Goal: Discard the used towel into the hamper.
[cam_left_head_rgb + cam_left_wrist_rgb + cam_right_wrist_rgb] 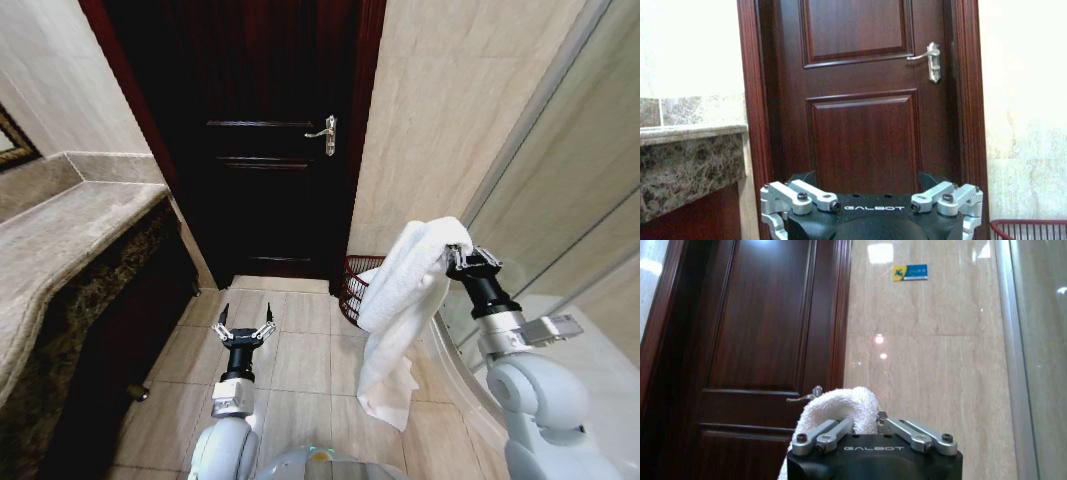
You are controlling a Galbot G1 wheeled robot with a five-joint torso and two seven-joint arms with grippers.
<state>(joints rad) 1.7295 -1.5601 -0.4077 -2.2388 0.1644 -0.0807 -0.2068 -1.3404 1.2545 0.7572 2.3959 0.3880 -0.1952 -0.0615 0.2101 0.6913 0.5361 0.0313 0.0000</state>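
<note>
White terry towel (400,300) hangs centre-right of frame, pinched at top by right gripper (452,258). Reddish-brown openwork hamper (356,285) sits on floor behind it, by dark wood door (270,140). Left gripper (244,332), lower centre, jaws wide, empty.

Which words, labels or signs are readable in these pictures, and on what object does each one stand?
"GALBOT": on the black body of the left gripper, whose jaws are open, in front of the door.
"GALBOT": on the black body of the right gripper, shut on the towel.
Blue and yellow sticker on the tiled wall: its text is too small to read.
</note>
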